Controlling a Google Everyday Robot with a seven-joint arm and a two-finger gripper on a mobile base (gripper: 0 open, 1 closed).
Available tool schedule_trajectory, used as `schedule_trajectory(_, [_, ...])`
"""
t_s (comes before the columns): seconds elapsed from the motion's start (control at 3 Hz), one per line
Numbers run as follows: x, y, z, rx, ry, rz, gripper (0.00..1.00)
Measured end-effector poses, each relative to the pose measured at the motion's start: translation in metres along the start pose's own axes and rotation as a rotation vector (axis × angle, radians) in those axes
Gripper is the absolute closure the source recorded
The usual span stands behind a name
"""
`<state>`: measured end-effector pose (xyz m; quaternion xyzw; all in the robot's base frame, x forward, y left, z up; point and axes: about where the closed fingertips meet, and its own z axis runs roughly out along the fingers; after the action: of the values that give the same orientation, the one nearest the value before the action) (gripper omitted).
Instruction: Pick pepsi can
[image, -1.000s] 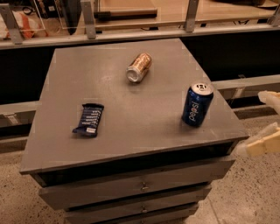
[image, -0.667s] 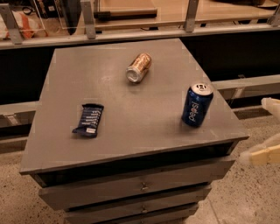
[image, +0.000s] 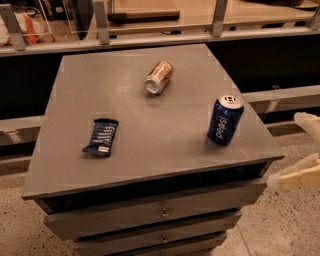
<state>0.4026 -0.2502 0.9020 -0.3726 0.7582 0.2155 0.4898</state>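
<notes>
The gripper (image: 283, 149) has sunk lower, jaws apart, right of pepsi can (image: 225, 121).

pepsi can (image: 225, 120): dark blue, white lettering, silver top. Second can (image: 159, 77): copper-gold, silver end. Wrapper (image: 101, 137): dark blue, white print in stripes. Cabinet top (image: 125, 105): plain matte grey, drawer fronts (image: 150, 215) same grey. Floor (image: 285, 230): pale, speckled. Gripper (image: 284, 150): cream, just off the cabinet's right edge, fingers spread apart.

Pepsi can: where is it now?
In the camera view, the pepsi can stands upright at the cabinet top front-right corner; the open gripper is off that edge, lower right.
</notes>
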Motion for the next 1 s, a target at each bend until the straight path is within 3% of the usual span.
schedule_trajectory(1.0, [0.012, -0.023, 0.029, 0.043, -0.135, -0.021, 0.00])
